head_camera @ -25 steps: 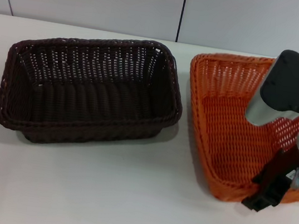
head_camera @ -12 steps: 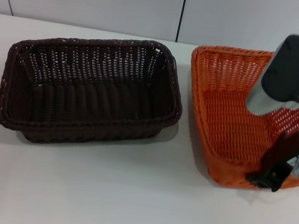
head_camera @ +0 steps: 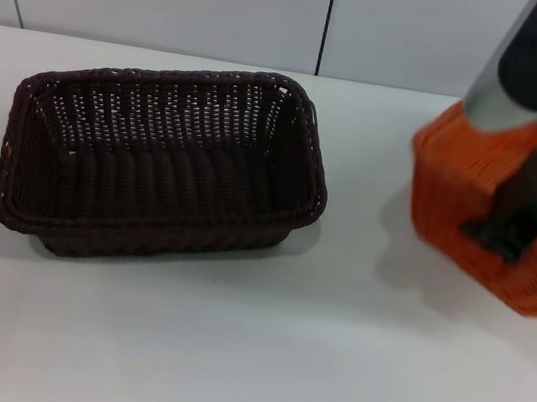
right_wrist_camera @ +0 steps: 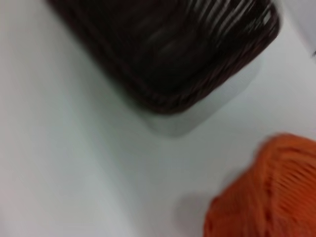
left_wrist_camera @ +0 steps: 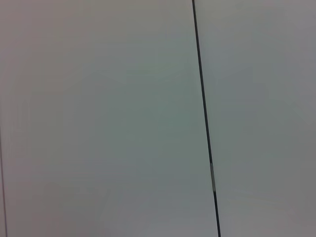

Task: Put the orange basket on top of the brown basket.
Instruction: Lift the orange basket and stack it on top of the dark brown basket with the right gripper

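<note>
Orange basket now lifted off the table and tilted, where a second ago it sat flat; brown basket unmoved, well left. Looks light and stiff, best held at the braided rim. Right gripper clamped on its near rim, arm reaching down from above. Left arm out of sight.

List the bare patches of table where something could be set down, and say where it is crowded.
Bare table runs along the whole near edge, in front of the brown basket. A second free strip lies between that basket and the orange basket, which the right gripper holds tilted above the surface. The far right is crowded by arm and basket. The left gripper is out of view.
</note>
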Robot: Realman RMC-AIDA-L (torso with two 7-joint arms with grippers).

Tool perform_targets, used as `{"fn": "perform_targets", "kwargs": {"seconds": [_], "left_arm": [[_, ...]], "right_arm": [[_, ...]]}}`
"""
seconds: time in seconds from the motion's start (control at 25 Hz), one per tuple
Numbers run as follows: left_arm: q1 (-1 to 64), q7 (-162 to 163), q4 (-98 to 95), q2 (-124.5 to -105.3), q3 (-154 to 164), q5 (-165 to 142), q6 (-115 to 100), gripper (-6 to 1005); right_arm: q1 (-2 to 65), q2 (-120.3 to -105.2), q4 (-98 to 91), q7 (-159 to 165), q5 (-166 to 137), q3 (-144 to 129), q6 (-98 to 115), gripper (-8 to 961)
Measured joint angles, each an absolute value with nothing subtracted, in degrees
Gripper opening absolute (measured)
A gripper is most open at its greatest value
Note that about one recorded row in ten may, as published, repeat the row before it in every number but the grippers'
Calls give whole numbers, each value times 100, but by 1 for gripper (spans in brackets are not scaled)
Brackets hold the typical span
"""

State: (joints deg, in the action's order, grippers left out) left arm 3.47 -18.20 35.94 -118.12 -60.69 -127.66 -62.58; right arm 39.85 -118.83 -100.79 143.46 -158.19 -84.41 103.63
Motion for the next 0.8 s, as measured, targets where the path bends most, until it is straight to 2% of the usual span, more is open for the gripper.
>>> {"fn": "perform_targets", "kwargs": {"seconds": [0.4,0.8], "left_arm": [[371,-1536,3367,-11817,-6072,-12767,-6307,784],[331,-1509,3360,-11848,-6010,-12761,-6316,784]], "right_arm": [[4356,-11882,-10618,13158,-15976,-9106,9470,152],[4101,-11889,-10424,9837,-16058,-9959,7945,151]]}}
